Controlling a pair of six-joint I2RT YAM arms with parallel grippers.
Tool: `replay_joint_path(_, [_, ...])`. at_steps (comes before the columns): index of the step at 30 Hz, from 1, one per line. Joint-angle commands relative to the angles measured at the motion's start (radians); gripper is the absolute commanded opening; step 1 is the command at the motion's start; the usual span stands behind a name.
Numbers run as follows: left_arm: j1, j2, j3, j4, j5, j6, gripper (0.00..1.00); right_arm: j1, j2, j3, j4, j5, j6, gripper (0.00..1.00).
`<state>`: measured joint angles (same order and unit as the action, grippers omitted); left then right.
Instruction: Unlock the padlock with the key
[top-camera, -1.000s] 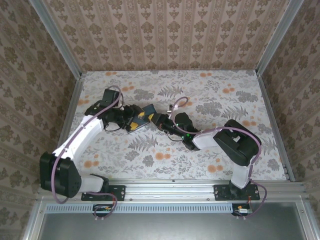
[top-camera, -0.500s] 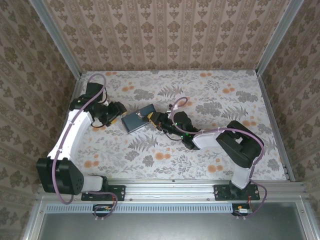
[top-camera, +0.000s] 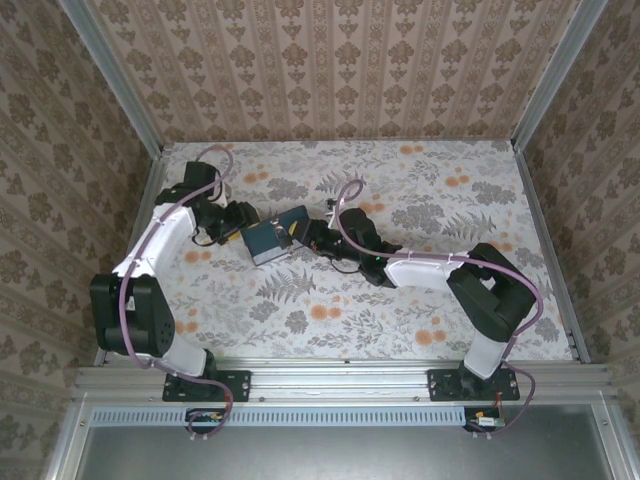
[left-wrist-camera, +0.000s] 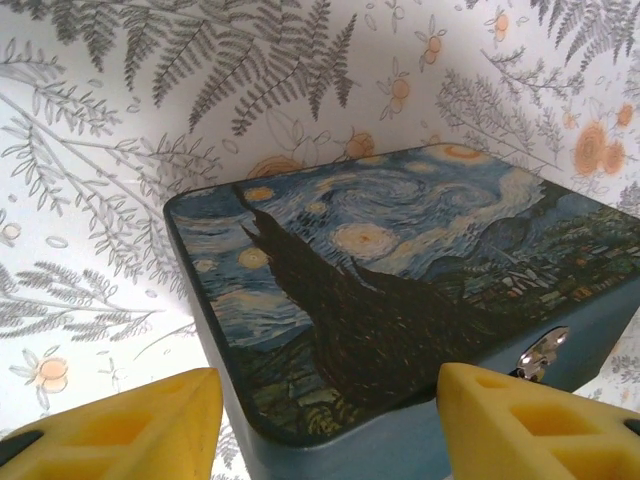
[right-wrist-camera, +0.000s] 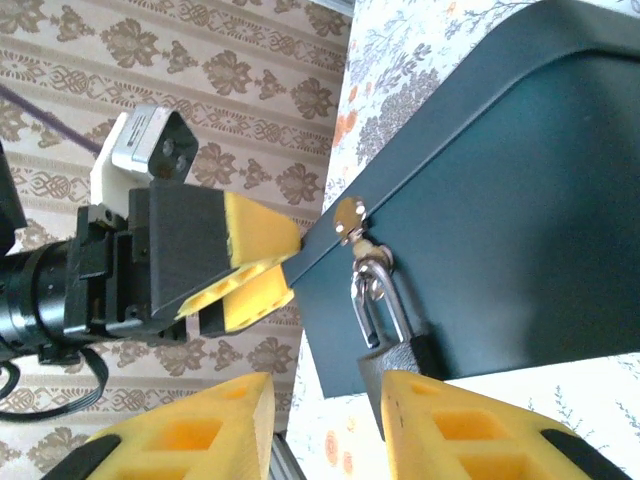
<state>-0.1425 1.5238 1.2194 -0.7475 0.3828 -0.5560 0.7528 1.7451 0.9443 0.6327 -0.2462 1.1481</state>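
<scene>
The padlock (right-wrist-camera: 398, 352) is a small dark grey body with a silver shackle (right-wrist-camera: 374, 290), hanging from the hasp (right-wrist-camera: 349, 215) of a dark blue box (top-camera: 266, 242) printed with light blue and yellow swirls (left-wrist-camera: 400, 270). My right gripper (right-wrist-camera: 325, 400) is open, and the padlock body lies against the inner side of its right finger (right-wrist-camera: 470, 430). My left gripper (left-wrist-camera: 328, 400) is also open, its yellow fingers (left-wrist-camera: 150, 425) either side of the box's near corner. Its fingers (right-wrist-camera: 250, 265) also appear at the box's edge in the right wrist view. The key is out of view.
The box lies left of centre on the flower-print tabletop (top-camera: 420, 300), between the two arms. Patterned walls with metal rails (top-camera: 150, 200) close in the left, back and right sides. The open tabletop stretches to the right and front.
My left gripper drew back to the left, staying by the box's left corner. The box shifted and turned slightly. My right gripper edged up-left towards the hasp.
</scene>
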Motion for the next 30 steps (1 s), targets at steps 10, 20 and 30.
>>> replay_joint_path(10, [-0.004,0.017,-0.041,0.063,0.039,-0.014,0.57,0.014,-0.102,0.013,-0.264,0.029,-0.162,0.41])
replay_joint_path(20, [-0.022,0.002,-0.067,0.083,0.052,-0.038,0.56,0.028,0.02,0.082,-0.18,0.041,-0.126,0.46])
replay_joint_path(30, [-0.032,-0.009,-0.092,0.103,0.09,-0.044,0.56,0.022,0.106,0.152,-0.132,0.083,-0.096,0.48])
